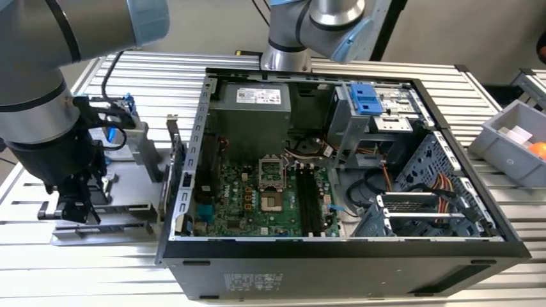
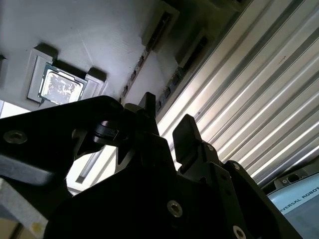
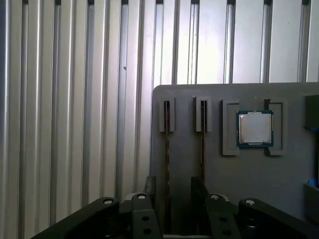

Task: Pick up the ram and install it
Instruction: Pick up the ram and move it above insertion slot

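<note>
Hovering at the exterior view's left, claw (image 1: 73, 211) spread apart over the ram (image 3: 167, 149), standing edgewise in grey tray (image 3: 224, 199)

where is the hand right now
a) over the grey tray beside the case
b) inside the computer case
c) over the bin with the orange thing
a, the hand hangs over the grey tray, which lies outside the computer case at the exterior view's left.

Robotics lab bench, slatted aluminium table (image 1: 85, 281), opened computer case (image 1: 341, 263), grey parts bin (image 1: 510, 139)
</note>
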Motion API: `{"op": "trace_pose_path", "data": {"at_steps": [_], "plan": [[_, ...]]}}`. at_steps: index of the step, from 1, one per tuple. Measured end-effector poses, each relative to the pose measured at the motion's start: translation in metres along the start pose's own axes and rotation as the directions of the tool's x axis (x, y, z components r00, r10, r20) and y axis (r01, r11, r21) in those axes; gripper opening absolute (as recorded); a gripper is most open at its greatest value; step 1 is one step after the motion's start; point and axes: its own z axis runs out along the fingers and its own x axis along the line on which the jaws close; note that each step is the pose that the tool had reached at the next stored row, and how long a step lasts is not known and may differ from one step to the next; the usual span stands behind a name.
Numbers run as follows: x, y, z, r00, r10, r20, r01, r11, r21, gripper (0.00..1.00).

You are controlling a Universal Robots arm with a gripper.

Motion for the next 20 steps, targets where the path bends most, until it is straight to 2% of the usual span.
{"op": "trace_pose_path", "data": {"at_steps": [3,13,20], "plan": [[-0.0002,-0.0001,0.0020,1.0000,-0.010,-0.0003,0.010,1.0000,0.0007,0.00],[-0.0009,-0.0005,0.0127,0.9999,-0.010,-0.0029,0.010,1.0000,0.0006,0.00],[-0.0007,-0.0006,0.0177,0.9999,-0.010,-0.0036,0.010,1.0000,0.0005,0.00]]}}
